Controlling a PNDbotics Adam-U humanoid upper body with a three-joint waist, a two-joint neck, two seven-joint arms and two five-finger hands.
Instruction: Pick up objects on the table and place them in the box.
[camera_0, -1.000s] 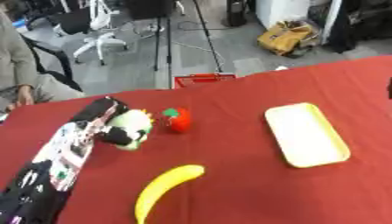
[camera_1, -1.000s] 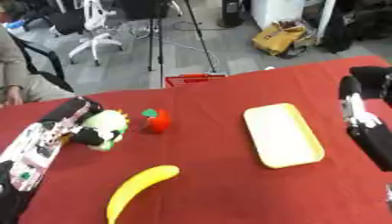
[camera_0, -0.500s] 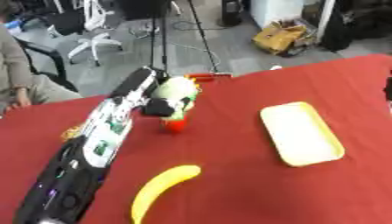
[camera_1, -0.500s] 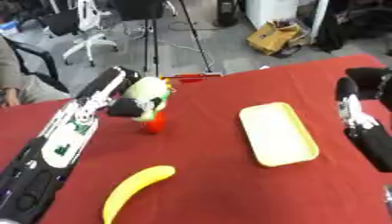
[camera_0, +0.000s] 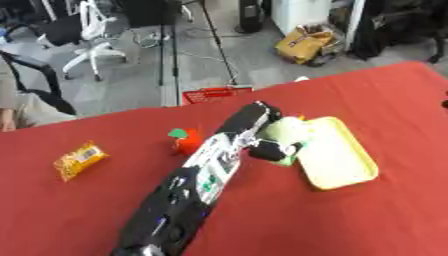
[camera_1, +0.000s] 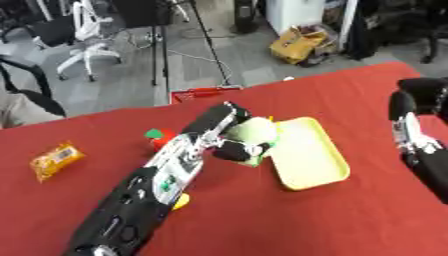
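Over the middle of the red table (camera_0: 79, 210), the robot's left arm reaches in from the near left, and its left hand (camera_0: 269, 148) has its fingers curled around a pale green round object (camera_0: 283, 132), possibly a fruit. The hand carries this object just at the left edge of the yellow tray (camera_0: 341, 155), overlapping its near-left rim in the picture; whether the object touches the tray cannot be told. The tray is shallow, rectangular with rounded corners, and lies right of centre with its long side running from far left to near right.

Just left of the arm, behind the forearm, sits a small red fruit with a green top (camera_0: 185, 141), like a tomato or strawberry toy. Further left, well apart from the arm, a yellow-orange snack packet (camera_0: 80, 158) lies flat on the cloth. In the right eye view a bit of yellow (camera_1: 180, 201) peeks out from under the forearm on its right side; its shape is mostly hidden.

At the right edge of the right eye view the robot's right arm comes in, and its right hand (camera_1: 408, 131) hangs above the table, well apart from the tray; its fingers cannot be made out well enough to tell their state.

Beyond the far table edge a small red basket (camera_0: 214, 94) stands on the floor.
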